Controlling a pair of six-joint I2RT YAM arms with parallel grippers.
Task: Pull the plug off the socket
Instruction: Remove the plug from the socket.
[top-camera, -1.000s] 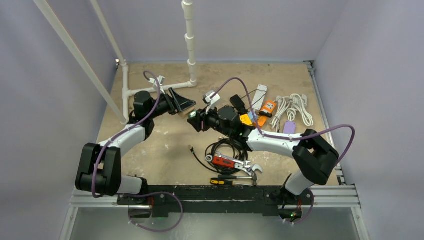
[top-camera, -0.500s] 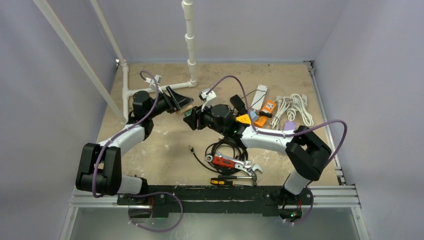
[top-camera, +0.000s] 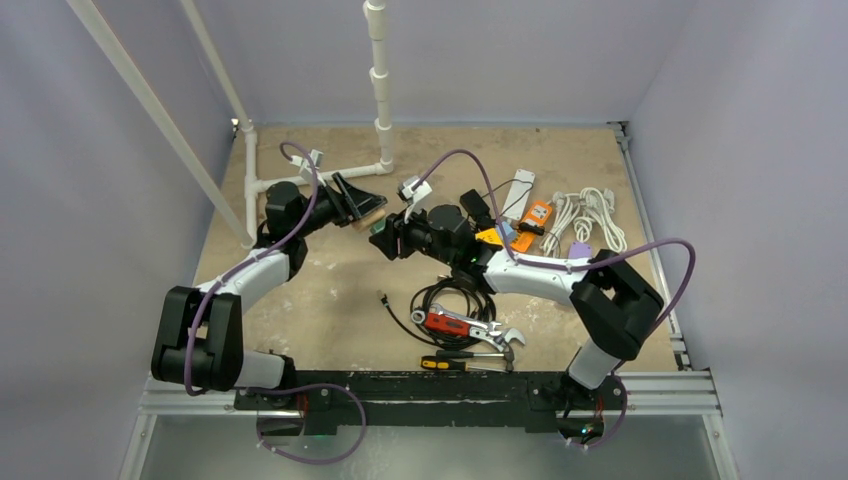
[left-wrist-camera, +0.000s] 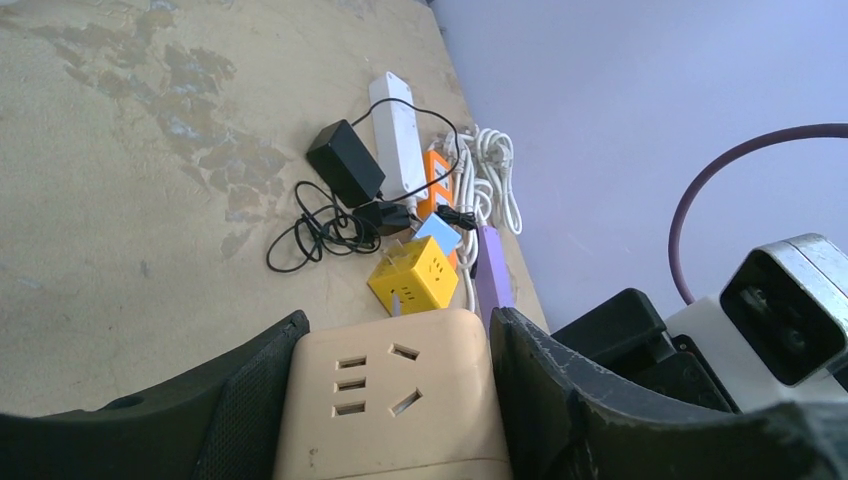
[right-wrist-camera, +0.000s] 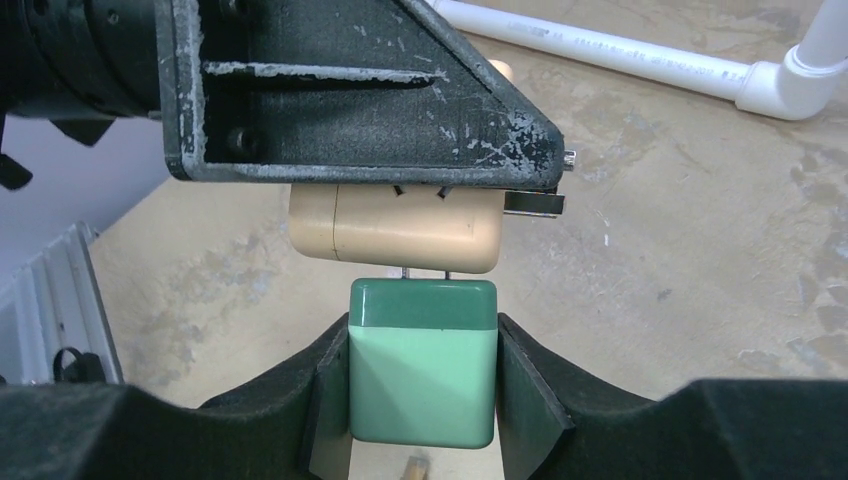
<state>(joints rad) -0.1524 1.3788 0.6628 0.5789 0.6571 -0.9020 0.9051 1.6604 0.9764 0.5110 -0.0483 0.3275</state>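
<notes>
Right wrist view: the green plug (right-wrist-camera: 423, 375) is pinched between the jaws of the right gripper (right-wrist-camera: 423, 395), which press flat against two opposite sides of it.
Socket: the beige socket cube (right-wrist-camera: 395, 228) sits right against the plug's front, with only a thin gap between them. Two metal pins (right-wrist-camera: 425, 270) cross that gap from the plug to the socket's face.
Left gripper: the left gripper (left-wrist-camera: 392, 400) clamps the socket cube with one black jaw on each flank, and an outlet face looks up at its camera.
Just beyond the socket: a yellow cube socket (left-wrist-camera: 415, 277) lies on the sandy counter (left-wrist-camera: 150, 180).
Further beyond the socket: a black adapter (left-wrist-camera: 345, 162) with a thin looped cord, a white power strip (left-wrist-camera: 397, 150), a purple strip (left-wrist-camera: 492, 280) and a coiled white cable (left-wrist-camera: 492, 170) sit bunched together.
Opposite side of the socket: a white PVC pipe (right-wrist-camera: 640, 60) lies along the counter.
Between the socket and the arm bases: a red-handled wrench (top-camera: 450, 323) lies over a black cable coil (top-camera: 445, 297), with a screwdriver (top-camera: 450, 362) nearer the bases.
</notes>
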